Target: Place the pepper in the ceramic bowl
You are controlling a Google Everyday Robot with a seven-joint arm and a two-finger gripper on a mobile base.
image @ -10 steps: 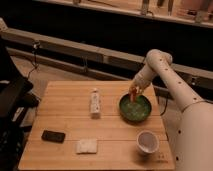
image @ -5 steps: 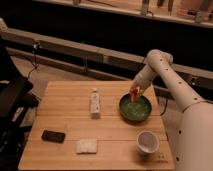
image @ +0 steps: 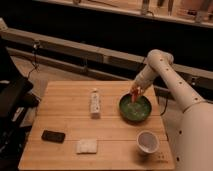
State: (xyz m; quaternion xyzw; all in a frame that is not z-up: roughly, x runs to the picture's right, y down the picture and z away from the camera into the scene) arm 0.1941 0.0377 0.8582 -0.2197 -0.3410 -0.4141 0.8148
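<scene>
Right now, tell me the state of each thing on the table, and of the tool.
tool: over the bowl's back edge, shut on the pepper
pepper: held in the tool, not yet in the bowl
ceramic bowl: upright on the table
white bottle: lying on its side
white cup: upright, mouth up
black device: lying flat
white pad: lying flat
</scene>
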